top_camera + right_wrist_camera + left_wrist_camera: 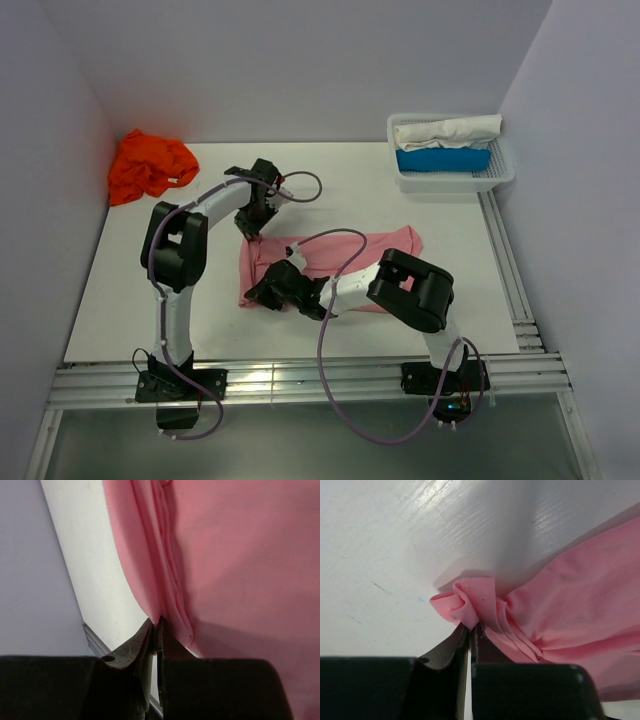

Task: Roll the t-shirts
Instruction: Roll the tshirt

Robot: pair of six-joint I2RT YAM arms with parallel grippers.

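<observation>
The light pink t-shirt (340, 262) lies spread on the white table in front of the arms. My left gripper (247, 232) is shut on its far left corner, where the cloth bunches into folds (470, 602). My right gripper (262, 296) is shut on the near left edge of the same shirt (165, 605). The bright orange t-shirt (148, 165) lies crumpled at the far left corner, untouched.
A white lattice basket (452, 172) at the far right holds a rolled white cloth (445, 132) and a rolled blue cloth (442, 160). Purple cables (335, 330) loop over the pink shirt. Metal rails (300, 385) run along the near edge.
</observation>
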